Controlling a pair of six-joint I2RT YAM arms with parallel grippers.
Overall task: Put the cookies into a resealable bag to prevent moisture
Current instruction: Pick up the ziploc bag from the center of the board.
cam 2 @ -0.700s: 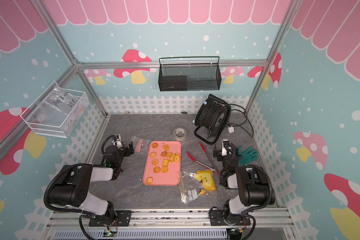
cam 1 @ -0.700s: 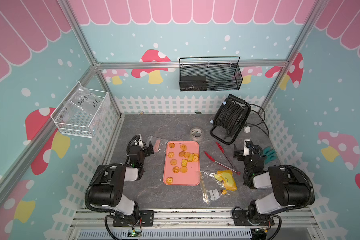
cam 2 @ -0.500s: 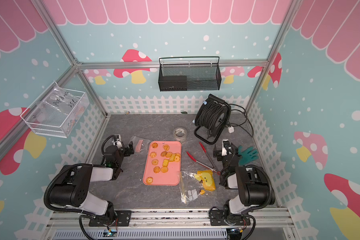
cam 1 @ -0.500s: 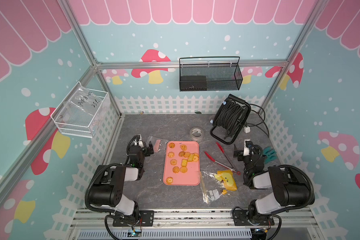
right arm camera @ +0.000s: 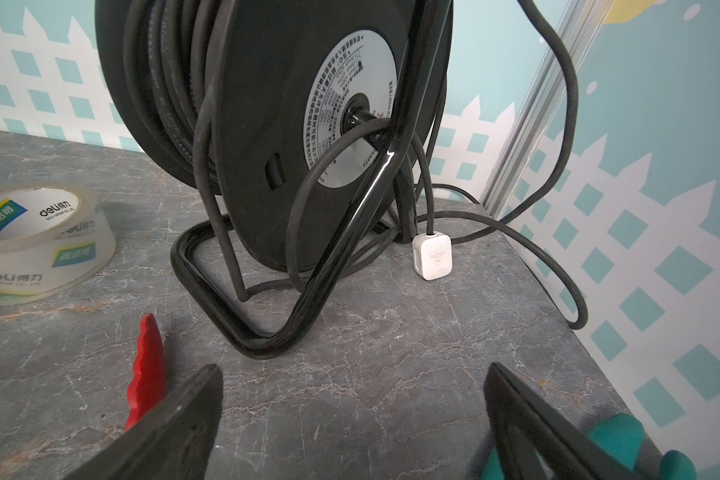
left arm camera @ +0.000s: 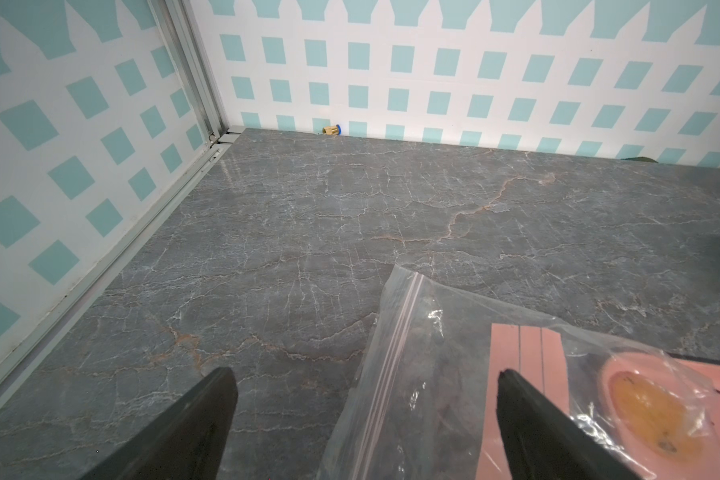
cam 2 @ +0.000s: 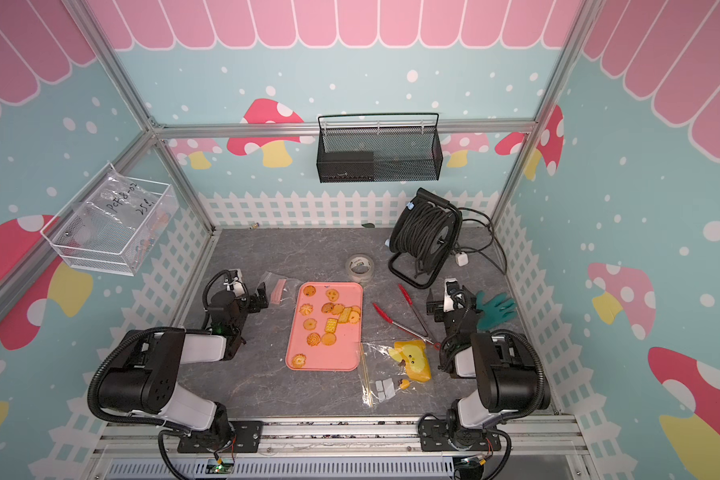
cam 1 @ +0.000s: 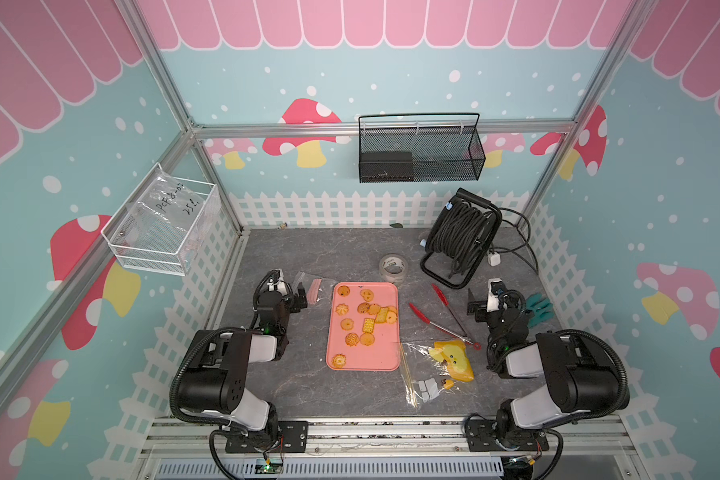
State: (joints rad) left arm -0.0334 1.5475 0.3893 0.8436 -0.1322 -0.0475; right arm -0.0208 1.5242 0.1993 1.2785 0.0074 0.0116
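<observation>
In both top views the cookies lie on the pink tray, the resealable bag flat beside it; left wrist view, left gripper gapes empty at the bag's edge; right wrist view, right gripper gapes empty

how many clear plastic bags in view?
3. Zip bag on the table by the left gripper; bigger bag holding a yellow toy beside the tray's near corner; handwritten bag in the white wall basket. None seems hidden.
</observation>
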